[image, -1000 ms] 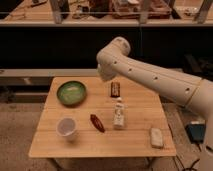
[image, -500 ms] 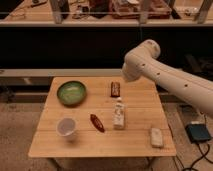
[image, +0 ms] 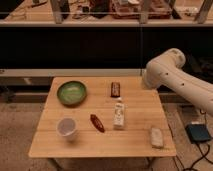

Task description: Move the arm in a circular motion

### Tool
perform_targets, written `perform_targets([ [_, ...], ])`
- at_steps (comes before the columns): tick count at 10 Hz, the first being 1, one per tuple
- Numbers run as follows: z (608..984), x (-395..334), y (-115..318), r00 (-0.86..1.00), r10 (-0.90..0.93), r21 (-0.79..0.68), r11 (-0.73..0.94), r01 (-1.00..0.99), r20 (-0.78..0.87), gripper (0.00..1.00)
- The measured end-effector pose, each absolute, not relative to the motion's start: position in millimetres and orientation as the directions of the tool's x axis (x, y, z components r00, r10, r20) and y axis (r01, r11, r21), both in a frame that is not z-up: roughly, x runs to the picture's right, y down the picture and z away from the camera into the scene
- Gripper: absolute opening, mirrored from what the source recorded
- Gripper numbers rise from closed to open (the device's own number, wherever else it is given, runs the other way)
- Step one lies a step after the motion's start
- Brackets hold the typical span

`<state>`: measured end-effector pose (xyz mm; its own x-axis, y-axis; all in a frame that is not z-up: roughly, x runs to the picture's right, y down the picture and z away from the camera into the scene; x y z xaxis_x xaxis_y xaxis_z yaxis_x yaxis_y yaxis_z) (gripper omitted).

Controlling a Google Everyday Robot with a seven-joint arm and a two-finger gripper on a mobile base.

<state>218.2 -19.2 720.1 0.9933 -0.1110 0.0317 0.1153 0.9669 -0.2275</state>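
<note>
The thick cream-white tubular robot arm [image: 172, 75] enters from the right edge, and its rounded joint stands at 2 o'clock from the centre of the light wooden slatted table [image: 137, 100], over the rear right corner. One second ago this joint hung above the table's rear edge at 12 o'clock. Half a second ago it was nearer 1 o'clock, so the travel has been steadily rightward. The gripper lies outside the camera view, so whether it is apart or together cannot be told. The table items are unmoved: a round green bowl [image: 71, 93] at 10 o'clock, a dark brown bar [image: 115, 89] at 12 o'clock, a white bottle [image: 118, 113] lying near the centre, a reddish-brown oblong item [image: 97, 123] at 7 o'clock, a translucent white cup [image: 67, 128] at 8 o'clock, and a pale rectangular block [image: 156, 136] at 4 o'clock.
</note>
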Motion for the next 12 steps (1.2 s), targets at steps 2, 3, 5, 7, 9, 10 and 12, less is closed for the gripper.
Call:
perform_targets([
  [2, 713, 212, -16, 0.989, -0.137, -0.242, 0.959, 0.147, 0.056, 0.43],
  [3, 701, 209, -10, 0.989, -0.136, -0.247, 0.958, 0.148, 0.065, 0.44],
  [5, 688, 199, 9, 0.984, -0.149, -0.261, 0.950, 0.170, 0.096, 0.44],
  [7, 676, 179, 21, 0.979, -0.171, -0.253, 0.948, 0.193, 0.107, 0.44],
  [9, 668, 171, 22, 0.971, -0.192, -0.240, 0.945, 0.222, 0.141, 0.44],
  [10, 666, 173, 26, 0.967, -0.207, -0.246, 0.940, 0.239, 0.148, 0.44],
  [12, 656, 171, 36, 0.966, -0.213, -0.246, 0.938, 0.245, 0.149, 0.44],
])
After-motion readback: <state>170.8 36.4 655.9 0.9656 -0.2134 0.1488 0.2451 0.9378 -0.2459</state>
